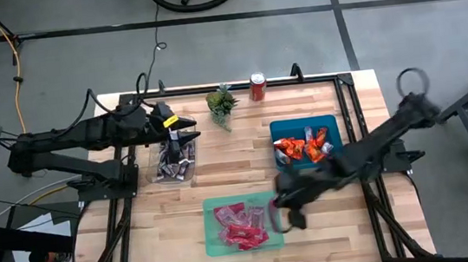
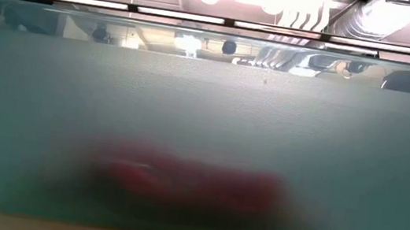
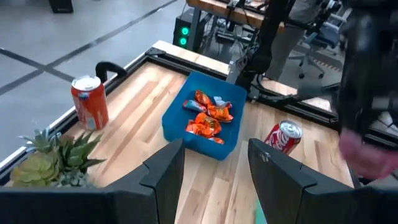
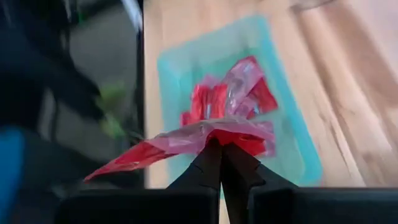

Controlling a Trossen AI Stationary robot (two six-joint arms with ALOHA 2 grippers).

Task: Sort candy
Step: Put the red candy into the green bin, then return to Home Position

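My right gripper [image 1: 283, 216] hangs close to the near edge of the bench, just beside the right rim of the green tray [image 1: 214, 245]. Its fingers are clenched on one flat pink-red packet [image 4: 186, 142], whose long axis runs crosswise to the fingers. The green tray lies directly to the gripper's left, so I judge the drop calls for a short leftward move over the rim. My right arm is the nearer one to this tray.

Green tray, near edge, centre: pink-red packets [image 1: 240, 224], piled.

Blue tray [image 1: 331, 122], toward the right edge, mid-depth: red-orange packets [image 1: 293, 149].

Left of centre, farther back: a heap of dark brown-and-silver bars [image 1: 172, 165]. My left gripper [image 1: 178, 141] waits high over the bench, just past that heap's far right corner, fingers released, holding nothing.

Far edge: a green plant [image 1: 221, 103] and a red soda can [image 1: 257, 86]. The left wrist view shows a second can [image 3: 282, 137].
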